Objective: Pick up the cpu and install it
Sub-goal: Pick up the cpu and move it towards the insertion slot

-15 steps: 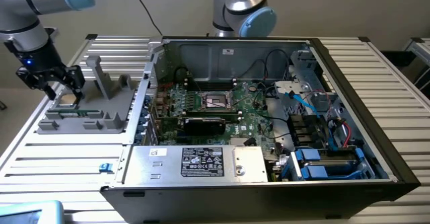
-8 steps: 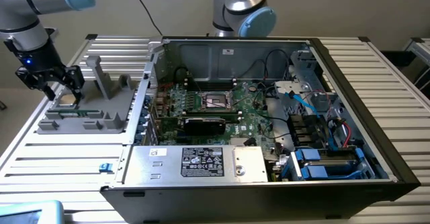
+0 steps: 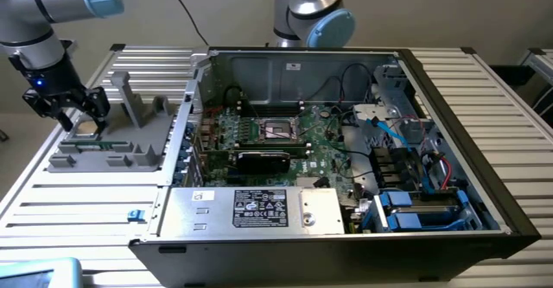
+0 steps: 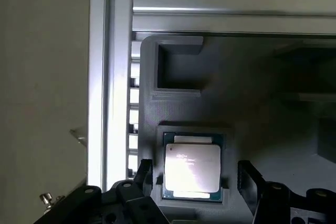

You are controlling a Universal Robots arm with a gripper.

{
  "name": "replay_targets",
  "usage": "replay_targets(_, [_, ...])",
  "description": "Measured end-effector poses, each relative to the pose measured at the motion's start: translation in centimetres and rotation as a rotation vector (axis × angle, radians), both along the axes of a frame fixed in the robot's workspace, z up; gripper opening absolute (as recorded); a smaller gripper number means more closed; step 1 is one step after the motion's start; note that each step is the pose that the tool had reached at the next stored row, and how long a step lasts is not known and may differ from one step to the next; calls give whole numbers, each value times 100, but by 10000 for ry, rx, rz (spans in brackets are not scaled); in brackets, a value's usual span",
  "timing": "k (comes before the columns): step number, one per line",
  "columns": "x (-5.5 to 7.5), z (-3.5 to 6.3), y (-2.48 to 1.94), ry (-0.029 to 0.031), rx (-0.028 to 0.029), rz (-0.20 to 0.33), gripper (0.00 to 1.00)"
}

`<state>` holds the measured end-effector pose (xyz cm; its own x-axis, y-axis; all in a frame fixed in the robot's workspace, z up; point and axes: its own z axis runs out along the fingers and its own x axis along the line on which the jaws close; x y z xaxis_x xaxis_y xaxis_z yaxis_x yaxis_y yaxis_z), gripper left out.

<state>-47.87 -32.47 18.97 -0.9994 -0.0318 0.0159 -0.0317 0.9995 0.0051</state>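
The cpu [image 4: 192, 167], a flat square chip with a shiny silver top, lies in a recess of the grey holder tray [image 4: 252, 103]. In the exterior view the cpu [image 3: 85, 130] sits at the tray's far left corner. My gripper [image 4: 195, 179] hangs just above it, open, with one black finger [image 4: 145, 178] on each side of the chip and not touching it. In the exterior view the gripper [image 3: 79, 123] hovers over the same spot. The dark square socket [image 3: 278, 130] with its metal frame sits in the middle of the motherboard inside the open computer case [image 3: 467, 145].
The grey holder tray [image 3: 108, 147] has upright posts [image 3: 129, 100] beside my gripper and a green memory stick [image 3: 97, 145] lying in it. A second arm [image 3: 311, 13] stands behind the case. The slatted aluminium table [image 3: 78, 204] runs on all sides, its edge close to the tray.
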Motion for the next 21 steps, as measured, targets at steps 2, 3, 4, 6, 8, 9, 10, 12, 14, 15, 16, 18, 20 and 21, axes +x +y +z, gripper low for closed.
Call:
replay_targets(2, [0,-17,1,6,0,-8,75])
replay_targets(3, [0,-22,3,8,1,-13,75])
replay_targets(4, [0,-25,3,13,3,-16,75])
replay_targets(6, [-1,-27,5,28,15,-23,75])
replay_targets(8, [-1,-31,5,52,31,-32,75])
replay_targets(9, [-1,-31,5,65,37,-34,75])
replay_targets(10, [-1,-31,5,69,40,-37,75])
replay_targets(12, [5,-35,5,82,53,-43,75])
replay_targets(14, [11,-35,5,98,53,-48,75])
replay_targets(15, [13,-37,5,104,54,-51,75])
replay_targets(16, [14,-38,5,122,54,-55,75])
replay_targets(18, [15,-43,5,185,57,-61,75])
replay_targets(20, [17,-47,4,221,58,-68,75])
replay_targets(21, [17,-47,4,226,57,-70,75])
